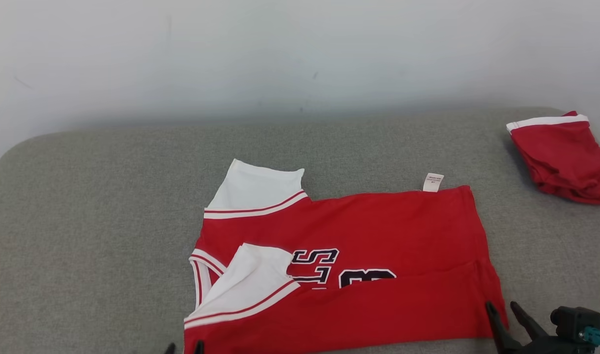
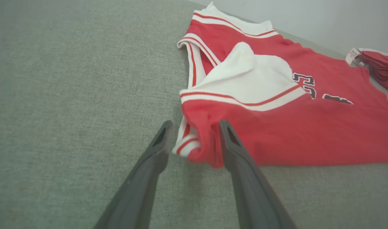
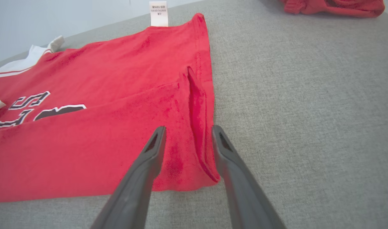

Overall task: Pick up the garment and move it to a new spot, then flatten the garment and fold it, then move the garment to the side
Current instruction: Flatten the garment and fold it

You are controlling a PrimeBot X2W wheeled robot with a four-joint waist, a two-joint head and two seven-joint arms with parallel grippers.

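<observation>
The garment [image 1: 378, 221] is a red jersey with white sleeves and dark lettering. It lies flat on the grey cushion [image 1: 83, 221], its near edge folded up over the front. At the garment's near left corner my left gripper [image 1: 184, 346] is low over the cushion; in the left wrist view the left gripper [image 2: 194, 125] has its jaws apart with the striped corner of the garment [image 2: 292, 133] lying loose between them. My right gripper [image 1: 501, 306] is at the near right corner. There the right gripper [image 3: 188, 128] straddles the folded hem of the garment [image 3: 101, 127], jaws apart.
A second red garment [image 1: 565, 157] with a white band lies bunched at the far right of the cushion. A pale wall [image 1: 280, 49] runs behind. Bare grey cushion stretches to the left and in front of the jersey.
</observation>
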